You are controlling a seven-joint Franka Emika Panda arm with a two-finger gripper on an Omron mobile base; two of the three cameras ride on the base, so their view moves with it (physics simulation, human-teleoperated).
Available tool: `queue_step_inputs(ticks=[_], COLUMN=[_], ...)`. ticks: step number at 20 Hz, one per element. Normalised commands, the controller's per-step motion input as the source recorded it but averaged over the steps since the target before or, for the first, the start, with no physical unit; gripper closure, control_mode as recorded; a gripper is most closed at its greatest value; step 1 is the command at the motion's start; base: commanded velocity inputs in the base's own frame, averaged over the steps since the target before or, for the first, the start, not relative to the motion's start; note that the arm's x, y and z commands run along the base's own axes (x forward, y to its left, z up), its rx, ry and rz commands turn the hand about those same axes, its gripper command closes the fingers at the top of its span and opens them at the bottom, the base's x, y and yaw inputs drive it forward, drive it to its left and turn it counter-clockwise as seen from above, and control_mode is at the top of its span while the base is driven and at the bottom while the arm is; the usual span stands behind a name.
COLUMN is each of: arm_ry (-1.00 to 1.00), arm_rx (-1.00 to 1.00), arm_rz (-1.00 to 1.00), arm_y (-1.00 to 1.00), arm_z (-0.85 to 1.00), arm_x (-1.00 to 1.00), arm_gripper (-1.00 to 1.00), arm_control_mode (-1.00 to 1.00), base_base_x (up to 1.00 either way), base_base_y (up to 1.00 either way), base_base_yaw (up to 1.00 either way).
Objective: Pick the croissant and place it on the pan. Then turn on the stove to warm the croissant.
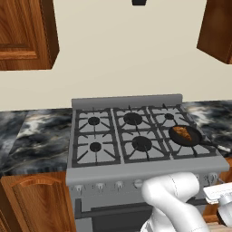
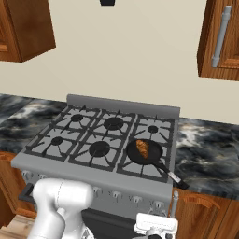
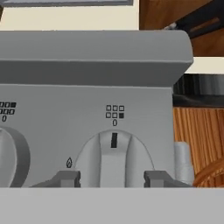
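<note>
Gripper (image 3: 113,179) fingers apart, either side of a stove (image 3: 87,65) knob (image 3: 113,159), contact unclear.

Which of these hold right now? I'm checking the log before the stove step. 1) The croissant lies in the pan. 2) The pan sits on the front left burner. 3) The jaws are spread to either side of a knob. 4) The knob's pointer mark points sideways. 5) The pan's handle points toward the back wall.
1) True: the croissant lies in the pan.
2) False: it sits on the stove's front right burner.
3) True: the gripper has one finger on each side of the knob, not closed on it.
4) False: it points straight up at the 0.
5) False: it points to the front right.
</note>
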Motion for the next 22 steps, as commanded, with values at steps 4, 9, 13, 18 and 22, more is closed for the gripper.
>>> queue_step_inputs(ticks=[4, 9, 13, 18, 22], arm_ry=[0.0, 0.0, -0.03, -0.2, -0.34], arm_rx=[-0.01, -0.02, -0.12, -0.32, -0.5], arm_rz=[-0.05, -0.06, -0.07, -0.02, 0.0], arm_y=[-0.03, -0.03, 0.0, 0.01, 0.01], arm_z=[0.0, 0.01, 0.05, 0.06, 0.0], arm_x=[0.15, 0.13, 0.14, 0.11, 0.03], arm_gripper=[1.0, 1.0, 1.0, 1.0, 1.0], arm_control_mode=[-1.0, -1.0, -1.0, -1.0, -1.0], base_base_x=[0.0, 0.0, 0.0, 0.0, 0.0], base_base_y=[0.0, 0.0, 0.0, 0.0, 0.0], base_base_yaw=[0.0, 0.0, 0.0, 0.0, 0.0])
